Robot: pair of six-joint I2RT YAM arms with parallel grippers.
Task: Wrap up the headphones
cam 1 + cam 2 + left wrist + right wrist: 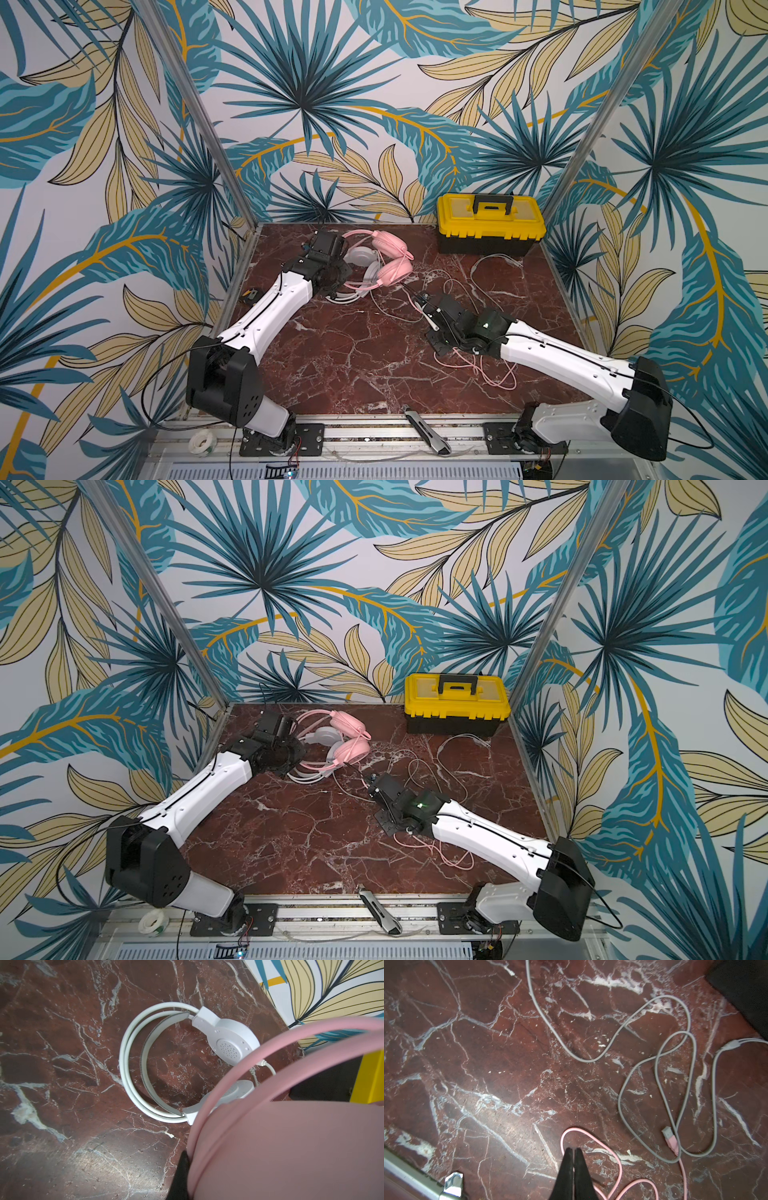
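The left tool [185, 1164] is clenched on the headband of the pink headset [390, 257]. 1 black finger shows pressed against the band, and the other is hidden behind it. The headset sits just off that tool's tips, over the white headset [228, 1043], which lies flat on the counter [353, 365].

The right tool [573, 1152] has its 2 fingers pressed together. The pink cable [571, 1129] curls out from the tips, so it looks pinched rather than loose.

The pink headset lies beyond the right tool, on the left tool's side, and the cable's short run between them sets the axis. Its slack trails behind the right tool, under that forearm. The pink plug [671, 1141] lies near the tips, among loops of the grey cable [689, 1022].

The left arm is nearer the headset and the right arm nearer the slack, so the right probably carries the cable round. The grey loops could snag.
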